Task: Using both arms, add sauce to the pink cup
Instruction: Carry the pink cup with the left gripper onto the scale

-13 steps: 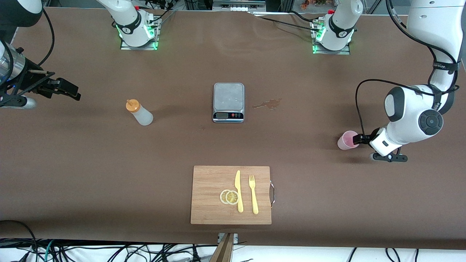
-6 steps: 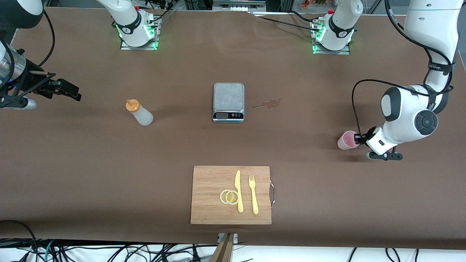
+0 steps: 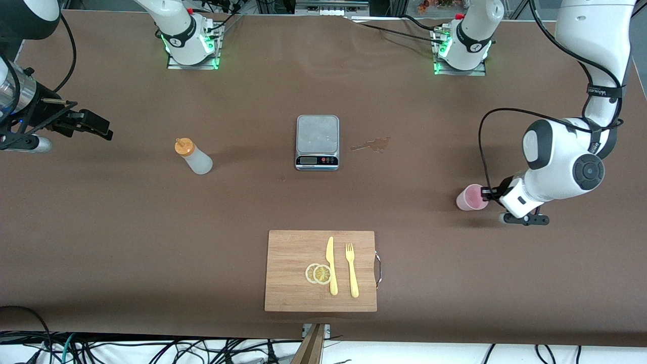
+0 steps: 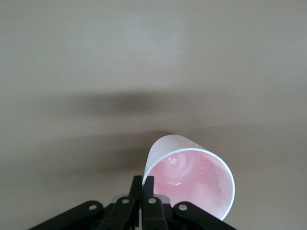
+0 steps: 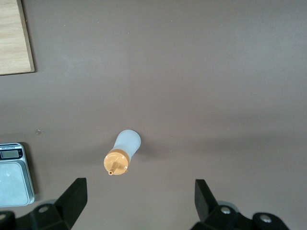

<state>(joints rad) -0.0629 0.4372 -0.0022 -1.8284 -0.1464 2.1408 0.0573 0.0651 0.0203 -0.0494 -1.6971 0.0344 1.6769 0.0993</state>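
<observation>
Brown table (image 3: 151,227): left gripper (image 4: 142,191) pinching pink cup (image 4: 189,179) rim btwn jaws.

**Camera setup**

Front view: high, facing both arm bases, taking in the whole table (image 3: 101,212). Left wrist view: very close and low, looking along the left end effector (image 4: 143,191) at the pink cup (image 4: 189,179), which front view also shows (image 3: 469,197). Right wrist view: higher up, looking down on the bottle (image 5: 122,153) and scale (image 5: 14,172), both shared with front view.
</observation>
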